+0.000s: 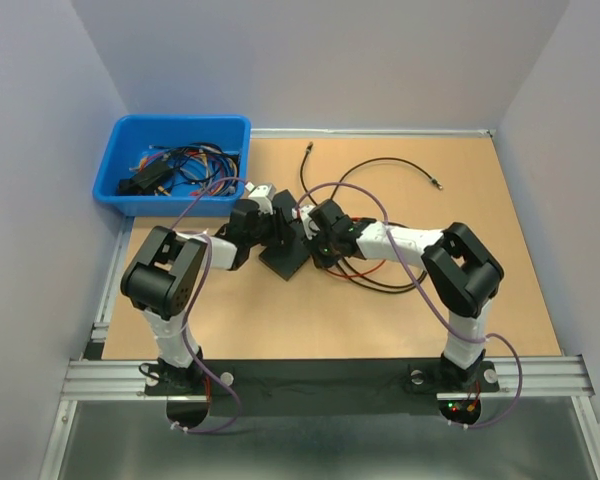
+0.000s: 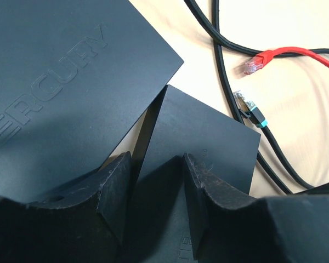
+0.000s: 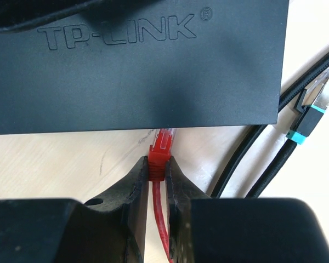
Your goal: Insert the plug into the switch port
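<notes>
The black TP-LINK switch [image 3: 142, 71] lies mid-table [image 1: 285, 260]. My left gripper [image 2: 156, 175] reaches it from the left and is shut on the switch [image 2: 208, 137], whose body fills the gap between the fingers. My right gripper [image 3: 157, 167] is shut on the red plug [image 3: 163, 148] by its boot. The plug's clear tip points at the switch's near side and reaches its lower edge. The ports are hidden, so I cannot tell whether the tip is inside one. In the top view the two grippers meet at the switch, the right gripper [image 1: 322, 235] on its right.
A larger black MERCURY box [image 2: 60, 82] sits beside the switch. A loose red plug [image 2: 255, 63] and a black plug with a teal band [image 2: 248, 105] lie just right of the switch, among black cables [image 1: 390, 165]. A blue bin [image 1: 120, 150] of cables stands back left.
</notes>
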Controlling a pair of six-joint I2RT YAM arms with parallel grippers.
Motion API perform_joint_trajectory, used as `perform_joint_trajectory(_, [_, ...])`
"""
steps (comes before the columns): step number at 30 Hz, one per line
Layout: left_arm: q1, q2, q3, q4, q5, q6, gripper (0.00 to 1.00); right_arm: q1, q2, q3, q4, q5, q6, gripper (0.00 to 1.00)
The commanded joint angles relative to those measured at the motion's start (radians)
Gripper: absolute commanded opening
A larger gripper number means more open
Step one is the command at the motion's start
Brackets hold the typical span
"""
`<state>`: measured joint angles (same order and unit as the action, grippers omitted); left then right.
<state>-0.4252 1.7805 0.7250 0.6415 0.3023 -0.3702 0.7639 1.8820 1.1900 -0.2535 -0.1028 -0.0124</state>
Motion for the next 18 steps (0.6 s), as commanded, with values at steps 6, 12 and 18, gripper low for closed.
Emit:
perform_joint_trajectory(6, [-0.162,0.138,0.002,-0.345,0.360,-0.007,0.48,0.003,-0.004,0.241,0.589,-0.179,-0.040,0.00])
perform_joint_trajectory(12, [-0.165,0.163,0.021,-0.359,0.397,0.017,0.48,0.005,0.002,0.228,0.565,-0.265,-0.017,0.01])
perform_joint_trajectory(18, [-0.185,0.122,0.022,-0.382,0.377,0.033,0.48,0.017,-0.070,0.099,0.583,-0.229,-0.004,0.00])
